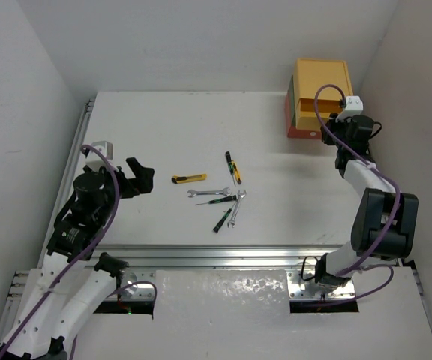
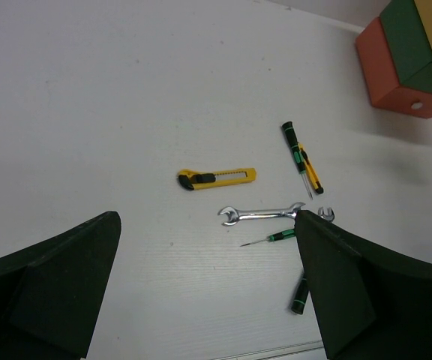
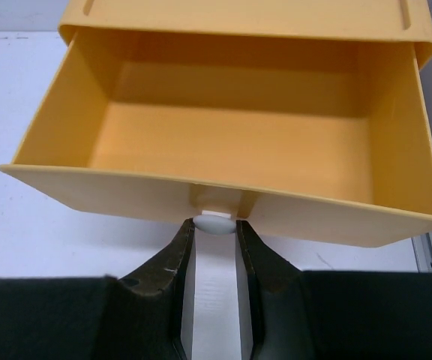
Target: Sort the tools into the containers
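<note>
The tools lie mid-table: a yellow-black utility knife (image 1: pixel 189 178) (image 2: pixel 216 178), a smaller yellow-black utility knife, thin black-green screwdrivers (image 1: pixel 217 200) (image 2: pixel 272 237) and two silver wrenches (image 1: pixel 208 192) (image 2: pixel 262 214). My left gripper (image 1: pixel 142 178) (image 2: pixel 207 215) is open and empty, left of the tools. The yellow (image 1: pixel 322 82), green (image 1: pixel 306 118) and orange-red (image 1: pixel 301 133) drawers are stacked at the far right. The yellow drawer (image 3: pixel 88 187) is pulled out and empty. My right gripper (image 1: pixel 331 122) (image 3: pixel 214 229) is shut on its white knob (image 3: pixel 214 222).
A metal rail (image 1: pixel 223 255) runs along the table's near edge. White walls close in the left, back and right sides. The drawer stack also shows at the top right of the left wrist view (image 2: pixel 396 75).
</note>
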### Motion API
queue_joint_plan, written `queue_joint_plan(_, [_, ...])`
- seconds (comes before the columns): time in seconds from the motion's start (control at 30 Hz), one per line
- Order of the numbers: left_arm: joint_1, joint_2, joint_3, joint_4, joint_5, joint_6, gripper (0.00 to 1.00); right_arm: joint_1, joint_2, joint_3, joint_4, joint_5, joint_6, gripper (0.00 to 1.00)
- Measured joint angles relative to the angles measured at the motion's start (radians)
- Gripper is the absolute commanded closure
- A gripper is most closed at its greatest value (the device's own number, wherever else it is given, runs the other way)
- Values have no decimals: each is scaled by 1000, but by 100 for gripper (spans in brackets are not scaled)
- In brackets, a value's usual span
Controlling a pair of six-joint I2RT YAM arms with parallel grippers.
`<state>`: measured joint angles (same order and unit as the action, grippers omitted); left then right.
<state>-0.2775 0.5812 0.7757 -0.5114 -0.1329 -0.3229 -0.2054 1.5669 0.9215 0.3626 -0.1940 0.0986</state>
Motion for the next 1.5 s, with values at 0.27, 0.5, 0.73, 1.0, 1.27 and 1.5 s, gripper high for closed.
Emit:
queue_joint_plan(0.27, [-10,-2,0,0,0,0,0,12,-57,-25,-39,-2,57,16])
queue_joint_plan(0.5, [-11,-2,0,0,-2,0,0,167,-108,-16,-189,91,135,1])
queue_joint_plan(0.73, [-11,6,0,0,-11,0,0,386,-243,-45,-382,253,274,1])
queue_joint_plan(1.0, [-11,21,0,-10,-80,-20,0,793,-220,-66,-507,435,366,2])
queue_joint_plan(1.27, [-11,24,0,-12,-111,-27,0,825,229,340,-653,432,349,45])
queue_joint_plan(1.5, [-11,35,0,-13,-116,-27,0,820,544,694,-757,448,299,57])
